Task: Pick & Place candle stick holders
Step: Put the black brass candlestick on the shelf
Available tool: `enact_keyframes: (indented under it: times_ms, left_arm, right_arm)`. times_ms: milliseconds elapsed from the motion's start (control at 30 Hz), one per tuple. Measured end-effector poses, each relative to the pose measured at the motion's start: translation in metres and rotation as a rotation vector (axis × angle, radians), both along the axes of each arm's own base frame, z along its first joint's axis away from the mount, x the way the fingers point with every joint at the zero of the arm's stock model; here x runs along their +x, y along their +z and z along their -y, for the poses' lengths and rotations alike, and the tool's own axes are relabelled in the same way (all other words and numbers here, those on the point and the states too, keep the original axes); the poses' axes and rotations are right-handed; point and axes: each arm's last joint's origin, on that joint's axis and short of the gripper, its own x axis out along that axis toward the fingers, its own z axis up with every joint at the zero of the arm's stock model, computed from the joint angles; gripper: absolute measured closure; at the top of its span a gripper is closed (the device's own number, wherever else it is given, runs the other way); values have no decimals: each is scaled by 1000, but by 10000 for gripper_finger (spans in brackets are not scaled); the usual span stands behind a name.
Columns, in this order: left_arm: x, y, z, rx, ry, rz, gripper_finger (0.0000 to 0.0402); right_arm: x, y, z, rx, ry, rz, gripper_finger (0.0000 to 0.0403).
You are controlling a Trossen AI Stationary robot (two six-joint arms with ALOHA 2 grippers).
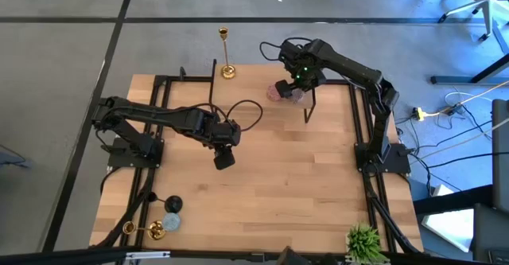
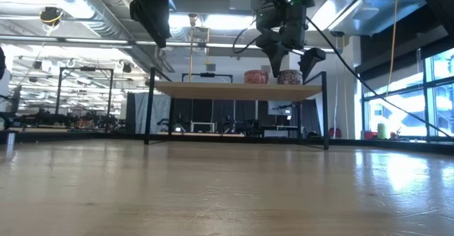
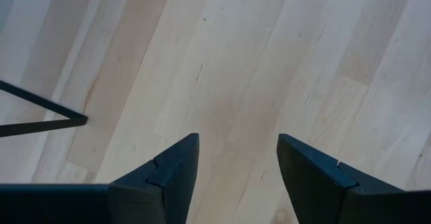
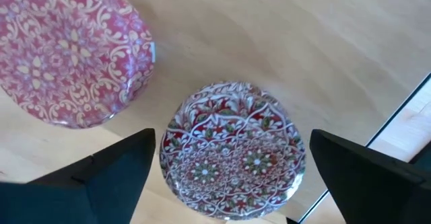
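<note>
One gold candlestick [image 1: 226, 54] stands upright on its round base [image 1: 228, 72] at the table's far edge; it also shows as a thin stem in the low view [image 2: 191, 48]. A second gold candlestick [image 1: 147, 231] lies on its side at the near left corner. My right gripper [image 4: 232, 143] is open above a raised shelf at the far side. Its fingers stand on either side of a round red patterned dish [image 4: 232, 183] without touching it. My left gripper [image 3: 239, 140] is open and empty above bare wood at the table's middle left [image 1: 224, 160].
A pink patterned dish [image 4: 67, 56] sits beside the red one on the black-framed shelf [image 2: 237, 88]. A black round object [image 1: 172, 204] and a pale blue one [image 1: 171, 223] lie by the fallen candlestick. A green plant [image 1: 363, 241] stands at the near right edge.
</note>
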Motion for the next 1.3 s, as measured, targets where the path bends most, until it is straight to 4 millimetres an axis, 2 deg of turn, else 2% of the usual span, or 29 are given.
enact_keyframes:
  times_ms: [133, 267, 567, 767, 900, 1033, 1167, 1300]
  left_arm:
    - [0, 0, 0, 0, 0, 0, 203]
    - [0, 0, 0, 0, 0, 0, 203]
    - [0, 0, 0, -8, 3, 0, 203]
    - [0, 0, 0, -6, 0, -1, 203]
    - [0, 0, 0, -5, -2, 0, 203]
    - [0, 0, 0, -1, -15, -5, 203]
    - [-1, 0, 0, 4, -28, -19, 203]
    - [-4, -1, 0, 6, -30, -50, 203]
  right_arm:
    - [-2, 2, 5, -14, -13, 14, 4]
    - [1, 17, 12, -73, -21, 86, 4]
    - [10, 86, 18, -316, -12, 369, 4]
    - [14, 117, 4, -254, 54, 553, 4]
    - [21, 129, -18, -101, 194, 689, 4]
    - [29, 138, -52, 40, 334, 769, 4]
    - [34, 139, -101, 146, 479, 728, 4]
    - [33, 132, -154, 213, 607, 586, 4]
